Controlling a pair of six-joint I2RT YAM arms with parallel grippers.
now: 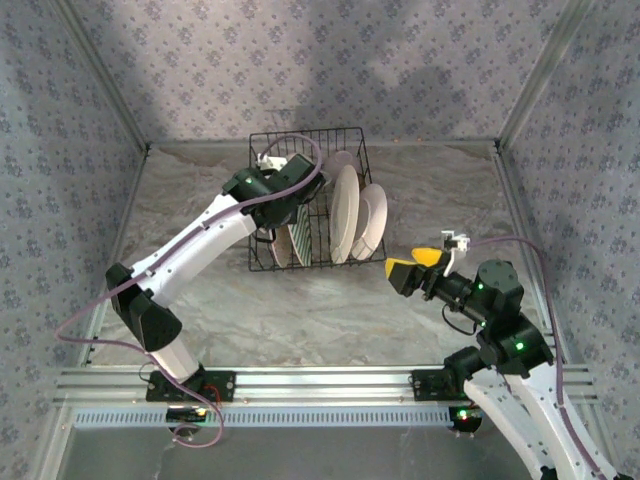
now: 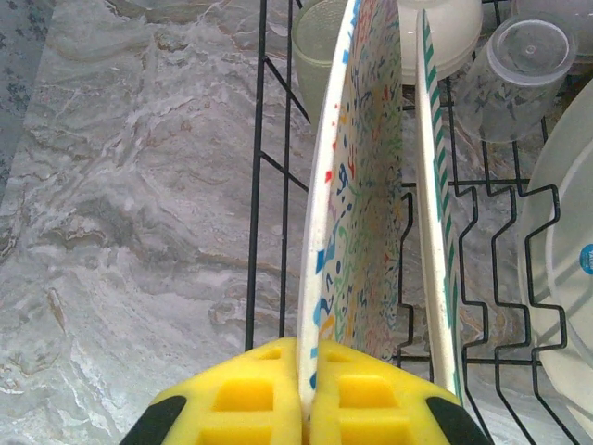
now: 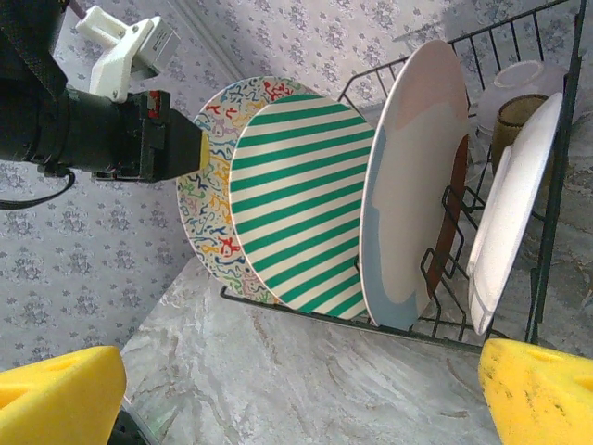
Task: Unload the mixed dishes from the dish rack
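As left end effector [image 2: 306, 394] pinches patterned plate [image 2: 361, 185] — top cropped | right end effector [image 3: 296, 399] spread

Bright, soft light comes from above. A grey shadow sits on the back wall [image 1: 440, 90]. My yellow fingers [image 3: 60, 399] look fuzzy up close, but the striped plate [image 3: 296, 204] is sharp. A painted light-blue patch is on the big white plate [image 3: 412, 185]. The clear cup [image 2: 519, 74] looks a little soft.
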